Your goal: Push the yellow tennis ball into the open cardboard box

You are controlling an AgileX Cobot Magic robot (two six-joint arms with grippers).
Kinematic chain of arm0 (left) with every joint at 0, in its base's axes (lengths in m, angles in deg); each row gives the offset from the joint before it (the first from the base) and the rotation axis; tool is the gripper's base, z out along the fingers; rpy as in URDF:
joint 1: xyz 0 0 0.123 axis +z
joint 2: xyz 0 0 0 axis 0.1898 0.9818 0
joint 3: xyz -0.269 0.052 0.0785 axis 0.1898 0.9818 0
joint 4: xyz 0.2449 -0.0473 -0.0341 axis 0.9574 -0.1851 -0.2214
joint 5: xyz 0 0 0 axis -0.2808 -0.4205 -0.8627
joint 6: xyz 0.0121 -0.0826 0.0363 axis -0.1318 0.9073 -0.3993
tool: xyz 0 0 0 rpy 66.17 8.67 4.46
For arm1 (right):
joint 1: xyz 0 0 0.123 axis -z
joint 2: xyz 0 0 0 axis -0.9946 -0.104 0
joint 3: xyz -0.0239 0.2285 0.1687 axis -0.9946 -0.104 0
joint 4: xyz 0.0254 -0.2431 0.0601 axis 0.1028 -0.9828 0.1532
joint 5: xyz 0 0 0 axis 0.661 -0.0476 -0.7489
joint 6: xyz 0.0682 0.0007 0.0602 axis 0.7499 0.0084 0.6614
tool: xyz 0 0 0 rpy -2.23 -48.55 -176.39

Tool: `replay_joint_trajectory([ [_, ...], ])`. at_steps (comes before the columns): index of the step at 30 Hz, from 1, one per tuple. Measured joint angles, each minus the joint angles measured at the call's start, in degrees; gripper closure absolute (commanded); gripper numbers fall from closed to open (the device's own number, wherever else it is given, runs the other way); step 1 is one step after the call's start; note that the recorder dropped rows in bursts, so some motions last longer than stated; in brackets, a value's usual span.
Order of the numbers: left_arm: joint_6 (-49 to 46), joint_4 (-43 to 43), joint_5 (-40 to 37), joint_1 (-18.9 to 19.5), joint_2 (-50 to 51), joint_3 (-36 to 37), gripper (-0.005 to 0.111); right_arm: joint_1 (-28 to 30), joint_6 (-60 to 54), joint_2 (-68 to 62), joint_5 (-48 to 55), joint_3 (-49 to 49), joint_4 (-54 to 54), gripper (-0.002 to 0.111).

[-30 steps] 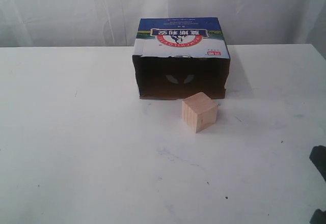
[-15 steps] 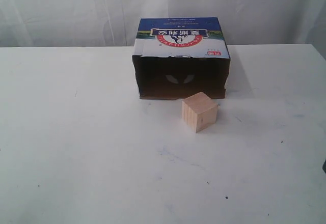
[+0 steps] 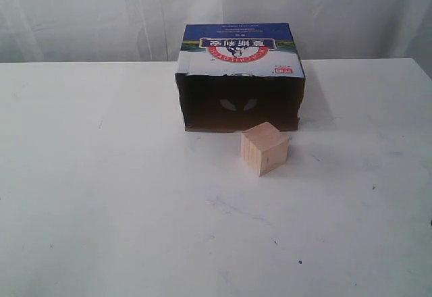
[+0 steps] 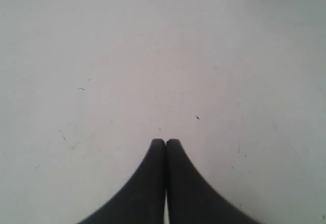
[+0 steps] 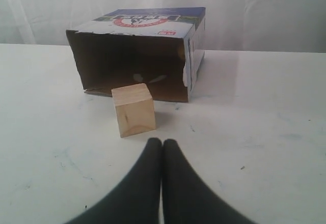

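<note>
The open cardboard box [image 3: 241, 84] lies on its side at the back of the white table [image 3: 101, 196], its dark opening facing the front, its blue-and-white printed side up; the right wrist view shows the box [image 5: 142, 51] too. No yellow tennis ball shows in any view. My right gripper [image 5: 162, 141] is shut with nothing in it, well back from the pale wooden cube [image 5: 133, 110]. Over bare table, my left gripper [image 4: 165, 141] is shut and empty. Neither gripper appears in the exterior view.
A pale wooden cube [image 3: 264, 148] stands just in front of the box's opening, toward its right side. White curtains hang behind the table.
The dark shape of the right arm at the exterior view's right edge has drawn back out of the picture. The box and the cube have not moved.
</note>
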Motion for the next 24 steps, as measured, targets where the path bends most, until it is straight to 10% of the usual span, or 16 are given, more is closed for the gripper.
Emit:
replay_joint_trajectory([
  [24, 0.0, 0.0, 0.0, 0.0, 0.0, 0.0, 0.107, 0.26, -16.38, 0.0, 3.02, 0.0, 0.0, 0.108],
])
